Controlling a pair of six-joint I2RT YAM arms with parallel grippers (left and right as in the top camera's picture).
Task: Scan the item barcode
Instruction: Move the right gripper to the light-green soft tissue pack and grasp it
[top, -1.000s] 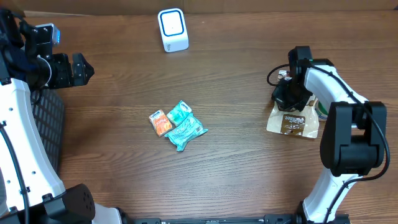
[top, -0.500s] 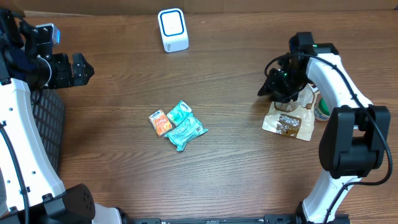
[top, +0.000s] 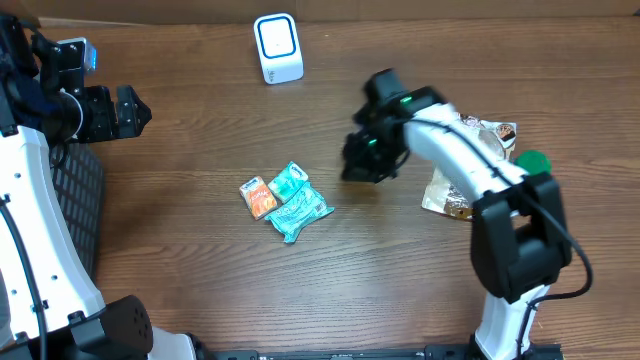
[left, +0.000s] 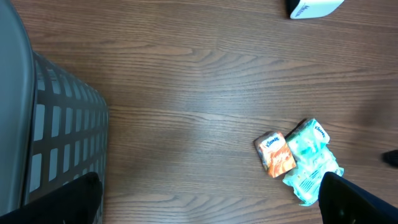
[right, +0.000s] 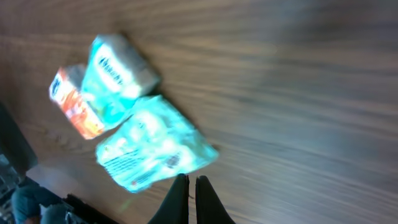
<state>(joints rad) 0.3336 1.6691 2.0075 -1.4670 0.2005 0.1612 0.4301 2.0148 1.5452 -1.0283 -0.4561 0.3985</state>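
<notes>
left fingers (left: 351, 200): spread wide, holding nothing, at the far left near the black mesh basket (top: 75, 195). right fingers (right: 178, 198): pressed together, holding nothing, above the tabletop (top: 200, 290) just right of the item cluster. items: orange packet (top: 258, 198), small teal packet (top: 287, 180) and larger teal packet (top: 299, 211) lie touching one another at the tabletop centre. white scanner (top: 278, 48) stands at the far edge, well apart from them. brown pouch (top: 452, 192) and green lid (top: 532, 160) lie at the right.
</notes>
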